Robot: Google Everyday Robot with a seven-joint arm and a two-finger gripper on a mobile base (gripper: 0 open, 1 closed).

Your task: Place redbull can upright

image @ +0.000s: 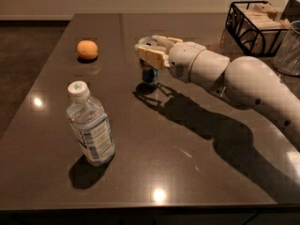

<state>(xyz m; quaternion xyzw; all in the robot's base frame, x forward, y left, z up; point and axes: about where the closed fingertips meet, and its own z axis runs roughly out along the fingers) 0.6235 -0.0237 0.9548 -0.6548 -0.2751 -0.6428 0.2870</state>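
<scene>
At table (187,172) centre, gripper (150,49) fingers (152,57) open around top of upright redbull can (149,75), base touching tabletop.

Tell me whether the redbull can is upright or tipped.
Upright. The redbull can stands on end on the table, its blue body vertical, directly beneath the hand that covers its top.

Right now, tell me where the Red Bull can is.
Camera view: the can stands upright on the table, centre-back, directly under the gripper, right of the orange and beyond the water bottle.
</scene>
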